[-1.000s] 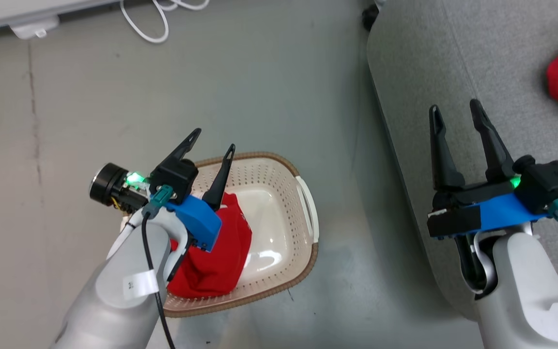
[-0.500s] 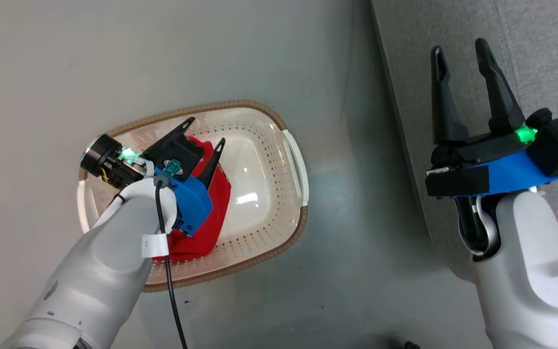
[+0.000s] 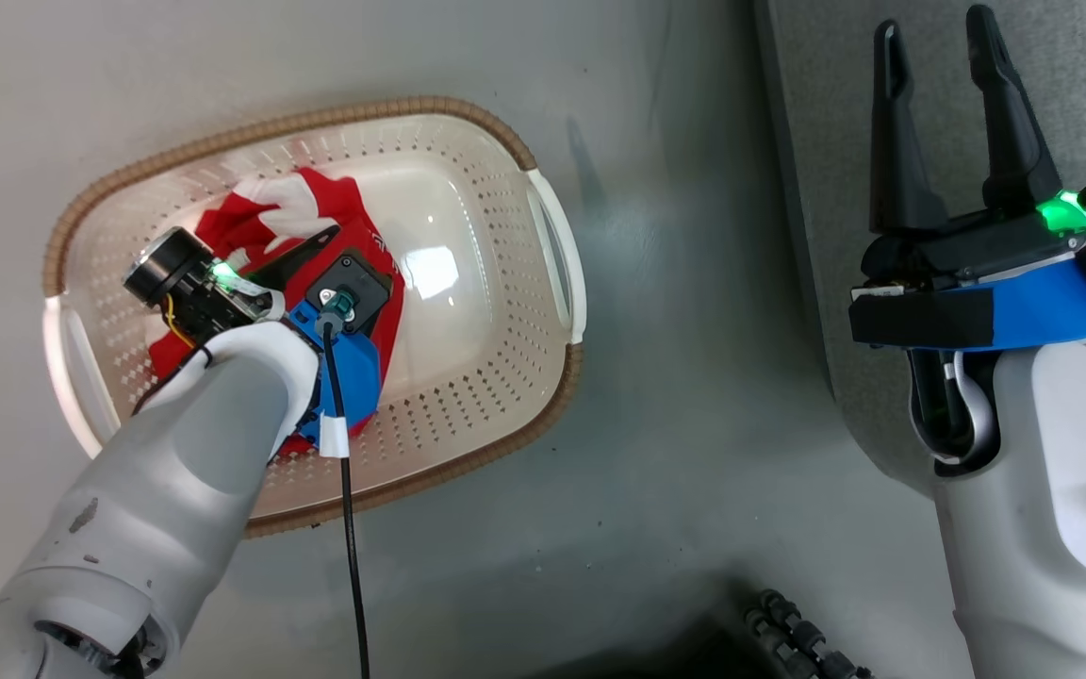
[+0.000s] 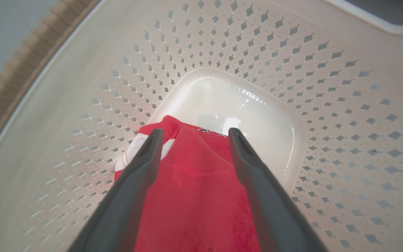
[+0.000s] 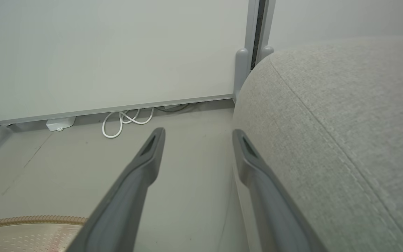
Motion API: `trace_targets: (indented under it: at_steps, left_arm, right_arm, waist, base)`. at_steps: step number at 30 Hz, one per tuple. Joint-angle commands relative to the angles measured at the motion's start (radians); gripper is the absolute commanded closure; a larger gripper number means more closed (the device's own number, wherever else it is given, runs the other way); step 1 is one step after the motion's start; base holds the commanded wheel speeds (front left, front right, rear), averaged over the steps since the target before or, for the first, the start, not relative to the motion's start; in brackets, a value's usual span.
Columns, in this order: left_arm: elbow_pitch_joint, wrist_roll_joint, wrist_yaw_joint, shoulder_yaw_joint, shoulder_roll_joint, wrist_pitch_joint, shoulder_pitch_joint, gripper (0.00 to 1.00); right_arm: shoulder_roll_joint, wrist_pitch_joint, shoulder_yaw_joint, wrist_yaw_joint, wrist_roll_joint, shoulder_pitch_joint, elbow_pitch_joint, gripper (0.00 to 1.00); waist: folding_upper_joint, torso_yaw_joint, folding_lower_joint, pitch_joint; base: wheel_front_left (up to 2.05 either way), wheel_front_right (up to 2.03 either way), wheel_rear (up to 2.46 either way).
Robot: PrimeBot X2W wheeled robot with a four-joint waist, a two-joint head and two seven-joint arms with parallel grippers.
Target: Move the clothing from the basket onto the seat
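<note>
The cream basket with a brown rim stands on the floor left of the grey seat. Red clothing with white trim lies bunched in its left half. My left arm reaches down into the basket, one of its fingers showing dark over the cloth. In the left wrist view my left gripper is open, its fingers straddling the clothing inside the basket. My right gripper stands open and empty at the seat's left edge. The right wrist view shows the right gripper beside the seat, with the basket rim at lower left.
Bare grey floor separates basket and seat. A looped white cable and a white power block lie along the pale wall panel behind. A black ribbed part shows at the head view's bottom edge.
The head camera has tipped, shifting the whole picture. My left gripper has gone down from above the rim into the basket, toward the red clothing. The right gripper stays open.
</note>
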Motion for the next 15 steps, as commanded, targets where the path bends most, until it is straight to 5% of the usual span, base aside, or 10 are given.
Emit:
trace_targets:
  at_steps: [1,15]
  left_arm:
    - [0.013,-0.006,-0.001,-0.026,0.012,0.010,-0.028,0.00]
    - [0.076,0.022,0.005,-0.127,0.044,0.229,-0.127,0.00]
  right_arm:
    - [0.001,0.000,0.000,0.000,0.007,-0.020,-0.012,0.00]
    - [0.001,0.000,0.006,0.000,0.012,-0.036,-0.080,0.00]
  waist:
    - [0.0000,-0.011,-0.0001,0.043]
    - [0.0000,-0.018,-0.0001,0.169]
  base:
    - [0.00,0.00,0.00]
    - [0.00,0.00,0.00]
